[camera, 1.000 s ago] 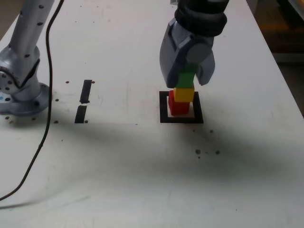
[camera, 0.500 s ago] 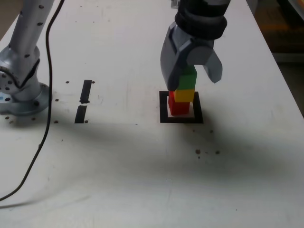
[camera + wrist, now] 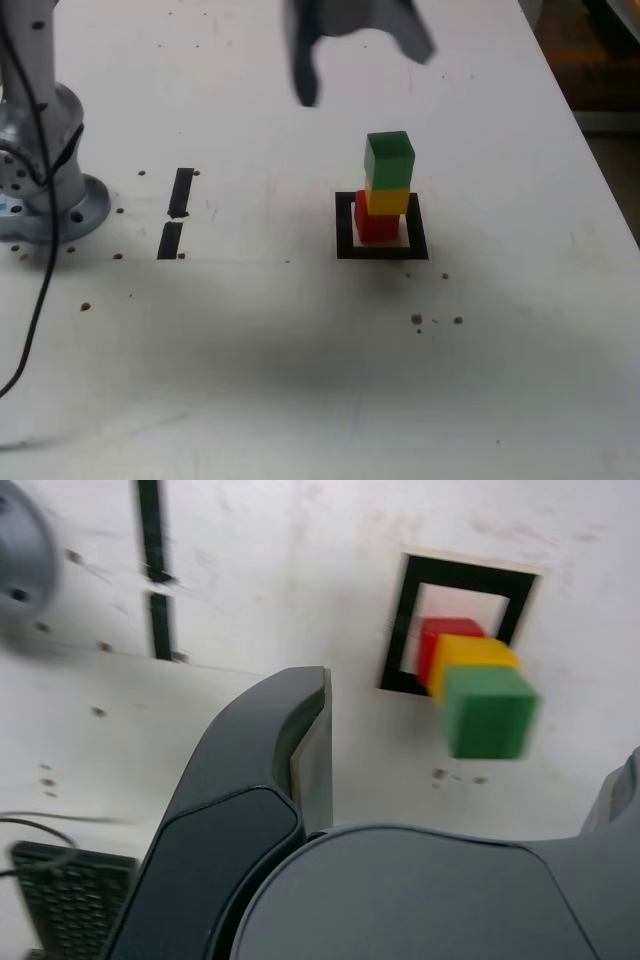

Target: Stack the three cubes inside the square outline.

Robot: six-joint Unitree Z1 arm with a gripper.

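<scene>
Inside the square outline (image 3: 344,226), three cubes in one stack

Inside the square outline there is one stack, and it is made of three cubes. I count one red cube (image 3: 377,223), one yellow cube (image 3: 388,201) and one green cube (image 3: 389,160). The red cube stands at the bottom, on the white centre of the outline. The yellow cube lies on the red one, and the green cube is on the top. All three are upright, and in the exterior view some white centre shows around the red cube, within the black border.

There is one gripper (image 3: 365,76). Its two fingers are spread wide, with a big gap between them. It holds nothing and it touches none of the cubes. In the exterior view it is in the air, higher in the picture than the square outline and apart from the stack; its edges are blurred there.

Of black strips there are two. The first strip (image 3: 180,192) and the second strip (image 3: 170,240) are on the table (image 3: 250,370), well apart from the square outline, toward the exterior view's left. Farther from the outline on this same side stands one round grey base (image 3: 75,210), and one dark cable (image 3: 50,260) hangs in front of it. The wrist view shows also one black keyboard (image 3: 75,905), well apart from the outline.
</scene>
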